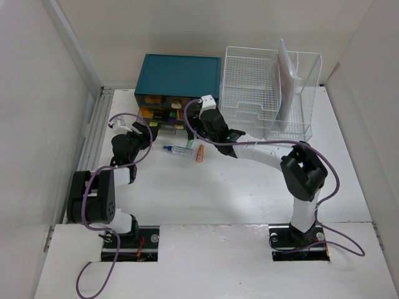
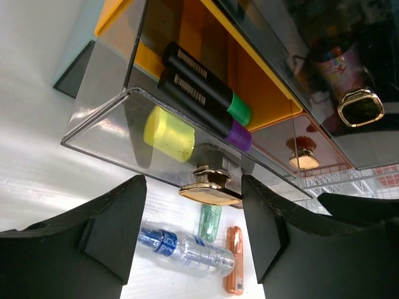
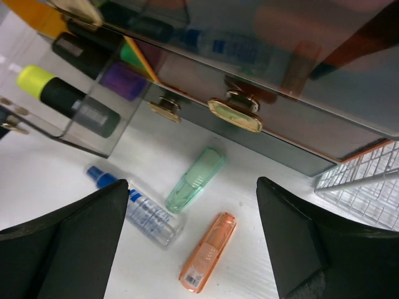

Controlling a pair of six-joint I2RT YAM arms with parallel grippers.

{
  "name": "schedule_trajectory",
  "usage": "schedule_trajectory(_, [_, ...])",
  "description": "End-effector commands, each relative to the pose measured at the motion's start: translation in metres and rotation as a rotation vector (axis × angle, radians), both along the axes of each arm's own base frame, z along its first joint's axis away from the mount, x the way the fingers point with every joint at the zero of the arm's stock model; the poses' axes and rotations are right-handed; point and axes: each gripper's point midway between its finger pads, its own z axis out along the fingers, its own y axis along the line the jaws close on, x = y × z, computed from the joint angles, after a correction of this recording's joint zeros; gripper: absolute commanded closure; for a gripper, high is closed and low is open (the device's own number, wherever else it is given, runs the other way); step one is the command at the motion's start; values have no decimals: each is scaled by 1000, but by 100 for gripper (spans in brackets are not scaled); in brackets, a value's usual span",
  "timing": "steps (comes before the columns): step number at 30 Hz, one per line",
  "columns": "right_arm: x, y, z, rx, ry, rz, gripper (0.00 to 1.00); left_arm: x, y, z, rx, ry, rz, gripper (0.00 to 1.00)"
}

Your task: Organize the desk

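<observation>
Left hand (image 2: pixel 194 227) partly open, straddling gold knob (image 2: pixel 209 190) of drawer (image 2: pixel 112 121) (pulled out); right hand (image 3: pixel 193 227) open, empty, above desk (image 3: pixel 43 180).

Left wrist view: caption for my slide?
Open left gripper flanks the gold knob of a pulled-out clear drawer holding highlighters.

Overhead view is bright and even, with diffuse light from above. The flat white counter (image 1: pixel 249 193) is close to blown out, with only soft, faint shadows by the arms. Left wrist view: the clear plastic drawer front (image 2: pixel 115 131) catches pale glare, and the left tool (image 2: pixel 193 215) is dark, detail lost, edges soft. Right wrist view: the dark glossy drawer front (image 3: pixel 280 81) shows smeared reflections. The right tool (image 3: pixel 193 230) is underexposed, and the white wire basket (image 3: pixel 368 187) is blurred at lower right.
</observation>
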Motion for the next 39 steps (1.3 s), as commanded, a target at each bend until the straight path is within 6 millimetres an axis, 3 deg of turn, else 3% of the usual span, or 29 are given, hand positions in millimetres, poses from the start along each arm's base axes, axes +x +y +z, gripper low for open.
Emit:
schedule_trajectory(1, [19, 5, 44, 100, -86, -81, 12, 14, -1, 38, -7, -140, -26, 41])
schedule_trajectory(3, [22, 2, 37, 85, -84, -105, 13, 14, -3, 36, -17, -138, -35, 41])
schedule_trajectory(11, [37, 3, 45, 91, -108, -167, 17, 19, -1, 42, -16, -156, -36, 41])
schedule_trajectory(12, [40, 7, 35, 70, -91, -167, 18, 19, -1, 42, -16, -156, -36, 41])
schedule_trajectory(16, [47, 9, 35, 76, -85, -199, 21, 19, 3, 40, -16, -146, -26, 41])
schedule_trajectory(17, [48, 7, 28, 59, -75, -207, 21, 19, 3, 40, -16, -146, -26, 41])
schedule_trajectory(25, [49, 5, 28, 76, -67, -239, 31, 27, 6, 40, -17, -144, -26, 41])
schedule_trajectory(39, [59, -3, 9, 36, -44, -332, 33, 35, 6, 37, -26, -139, -25, 42])
